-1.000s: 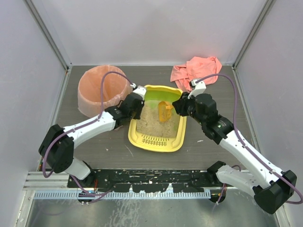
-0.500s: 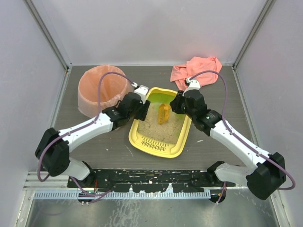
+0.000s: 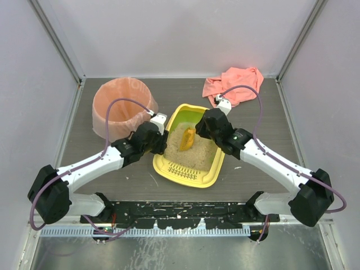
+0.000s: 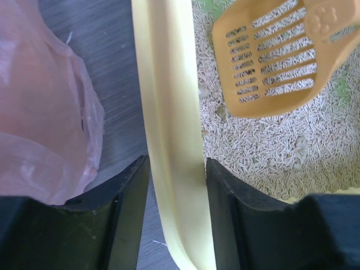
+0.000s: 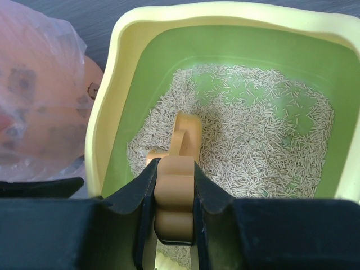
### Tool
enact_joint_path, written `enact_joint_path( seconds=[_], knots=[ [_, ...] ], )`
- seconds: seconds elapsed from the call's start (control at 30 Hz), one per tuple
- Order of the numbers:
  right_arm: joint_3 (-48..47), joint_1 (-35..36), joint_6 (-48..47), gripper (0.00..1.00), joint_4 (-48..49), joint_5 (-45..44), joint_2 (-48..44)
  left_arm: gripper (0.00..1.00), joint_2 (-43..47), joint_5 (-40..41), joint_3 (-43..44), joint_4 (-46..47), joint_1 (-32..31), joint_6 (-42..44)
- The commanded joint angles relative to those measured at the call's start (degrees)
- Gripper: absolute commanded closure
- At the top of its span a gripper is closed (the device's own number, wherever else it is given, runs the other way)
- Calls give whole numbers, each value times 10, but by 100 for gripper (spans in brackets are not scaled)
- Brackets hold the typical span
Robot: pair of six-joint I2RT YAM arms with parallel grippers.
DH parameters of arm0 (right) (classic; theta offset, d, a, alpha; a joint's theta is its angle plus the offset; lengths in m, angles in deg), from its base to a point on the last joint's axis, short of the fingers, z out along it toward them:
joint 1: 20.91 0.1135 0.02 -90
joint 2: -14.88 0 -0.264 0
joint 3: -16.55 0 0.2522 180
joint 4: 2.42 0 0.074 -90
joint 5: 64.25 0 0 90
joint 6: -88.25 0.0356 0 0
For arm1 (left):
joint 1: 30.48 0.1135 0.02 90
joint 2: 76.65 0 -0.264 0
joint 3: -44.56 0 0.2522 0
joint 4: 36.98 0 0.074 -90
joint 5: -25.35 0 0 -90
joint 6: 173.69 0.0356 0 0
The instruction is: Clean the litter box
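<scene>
— Between the two arms, on the dark wood-grain counter (image 3: 284, 121), where does the shallow yellow plastic litter box (image 3: 188, 180) with green inner walls sit now?

— Mid-counter, just beside the round bin (image 3: 121, 107) lined with a pink bag, its grate end toward the arm bases. It has turned a little since a second ago, with the far end swung slightly right.

— What else moved?

— Both arms. The left tool (image 3: 161, 143) was up by the far left corner of the litter box and has slid nearer along the left rim. In the left wrist view its fingers (image 4: 126, 191) stand either side of that yellow rim and look pressed against it. I read that as pinching the litter box, though how firmly I cannot tell.

— And the right?

— The right tool (image 3: 199, 130) has swung in over the far end. Its jaws are clamped on the handle of the small orange slotted plastic scoop (image 5: 174, 197). The scoop has travelled from the right side of the litter to the middle, head tilted down at the sandy pellets.

— Meaning?

— My judgement is that the box is being steadied afresh so the scoop can rake through. Nothing shows caught in the slots, so sifting seems barely begun and nothing is ready for the bin.

— Anything unchanged?

— The crumpled pink cloth (image 3: 236, 84) lies at the far right, where it was.
</scene>
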Motion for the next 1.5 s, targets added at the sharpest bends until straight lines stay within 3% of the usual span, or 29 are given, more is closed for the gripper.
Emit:
enact_joint_path(
  seconds=[0.0,0.33,0.63,0.83,1.0,1.17,1.47],
  knots=[
    [-45,9,25,99,-37,-46,28,57,22,-26,-7,28,-2,-12],
    [28,11,80,99,32,44,67,74,12,-47,-15,41,-19,-9],
    [151,10,185,99,215,110,39,78,-7,-47,-7,43,-27,-6],
    [196,11,225,99,270,85,5,78,2,-32,-4,35,-28,-7],
    [219,10,224,100,256,21,-62,67,37,1,3,16,-27,-8],
    [241,9,227,100,262,4,-102,47,56,25,22,-6,-27,-8],
    [269,5,229,99,289,-2,-148,33,104,46,49,-47,-26,-6]
  ],
)
